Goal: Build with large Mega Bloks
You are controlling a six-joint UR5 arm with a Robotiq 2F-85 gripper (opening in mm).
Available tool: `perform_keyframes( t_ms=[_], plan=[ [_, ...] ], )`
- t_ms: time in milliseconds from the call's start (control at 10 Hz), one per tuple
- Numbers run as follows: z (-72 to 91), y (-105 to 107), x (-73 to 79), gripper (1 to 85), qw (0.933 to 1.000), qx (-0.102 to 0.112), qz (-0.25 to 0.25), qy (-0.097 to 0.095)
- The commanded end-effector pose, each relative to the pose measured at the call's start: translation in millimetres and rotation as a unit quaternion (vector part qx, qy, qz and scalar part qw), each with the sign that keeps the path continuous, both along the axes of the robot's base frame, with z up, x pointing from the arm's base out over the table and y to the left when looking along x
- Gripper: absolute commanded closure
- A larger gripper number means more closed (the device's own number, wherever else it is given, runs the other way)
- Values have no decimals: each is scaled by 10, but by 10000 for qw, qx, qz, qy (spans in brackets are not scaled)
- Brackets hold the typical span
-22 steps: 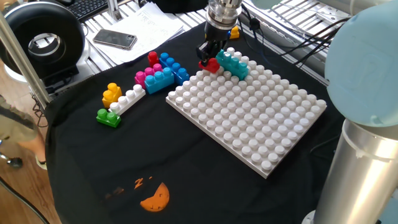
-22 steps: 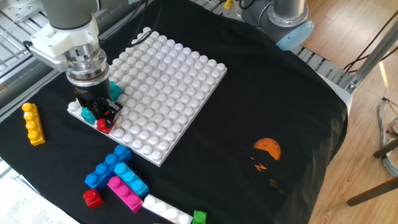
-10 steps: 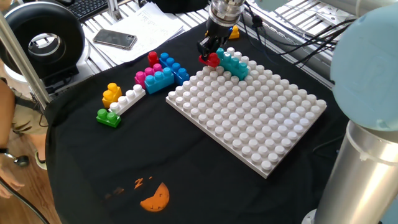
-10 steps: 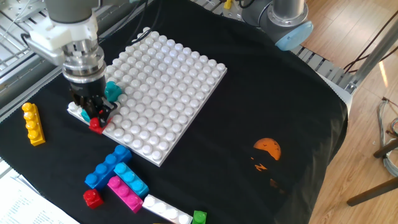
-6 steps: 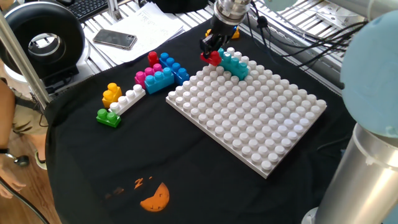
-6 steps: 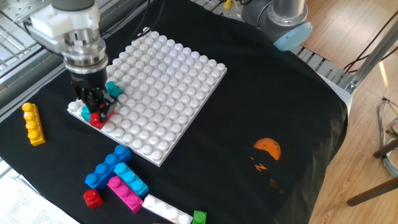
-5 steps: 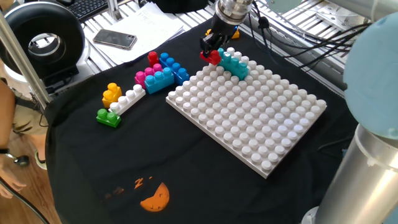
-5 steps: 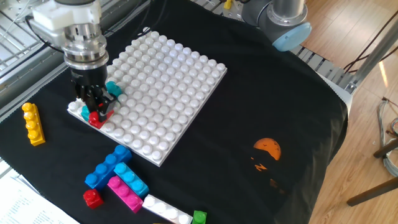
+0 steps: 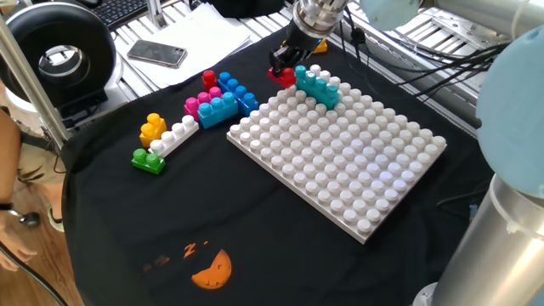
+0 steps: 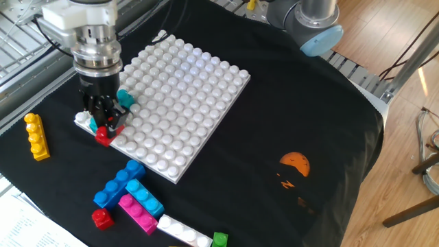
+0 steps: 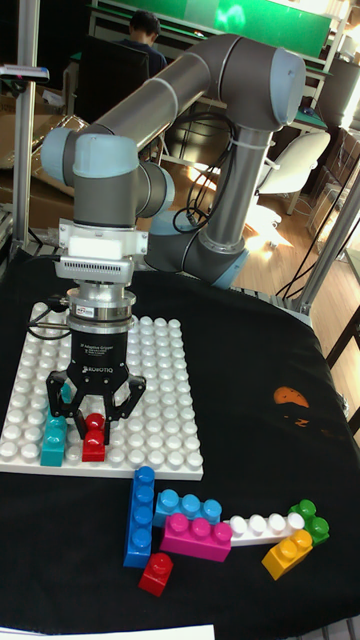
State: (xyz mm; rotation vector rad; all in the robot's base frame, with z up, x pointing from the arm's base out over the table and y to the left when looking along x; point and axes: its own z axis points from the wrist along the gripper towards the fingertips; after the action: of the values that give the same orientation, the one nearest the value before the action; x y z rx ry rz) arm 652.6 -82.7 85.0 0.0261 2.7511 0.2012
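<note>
My gripper (image 9: 286, 68) is shut on a small red Mega Blok (image 9: 284, 76) at the far corner of the white studded baseplate (image 9: 340, 161). In the tall fixed view the red brick (image 11: 93, 441) hangs between the fingers beside a teal brick (image 11: 54, 441) that stands on the baseplate's front row. Whether the red one touches the studs I cannot tell. The other fixed view shows the gripper (image 10: 103, 125), the red brick (image 10: 103, 136) and the teal brick (image 10: 125, 99). Loose bricks lie nearby: blue (image 11: 140, 515), pink (image 11: 195, 536), white (image 11: 262, 525).
More loose bricks: yellow (image 10: 36, 136), small red (image 11: 155, 573), green (image 9: 149, 160), yellow-orange (image 9: 153, 127). A black cloth with an orange print (image 9: 212, 270) covers the table. A phone (image 9: 157, 53) and papers lie at the back. The arm's grey body (image 9: 501, 195) fills the right.
The gripper, still shut on the red brick, has shifted a little up and away along the baseplate's corner. The loose bricks have not moved.
</note>
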Motion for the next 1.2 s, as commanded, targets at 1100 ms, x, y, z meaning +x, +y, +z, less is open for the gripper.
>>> perform_keyframes(
  t_ms=[1100],
  plan=[
    [-179, 36, -348, 843, 9991, -112, 182, 364]
  ],
)
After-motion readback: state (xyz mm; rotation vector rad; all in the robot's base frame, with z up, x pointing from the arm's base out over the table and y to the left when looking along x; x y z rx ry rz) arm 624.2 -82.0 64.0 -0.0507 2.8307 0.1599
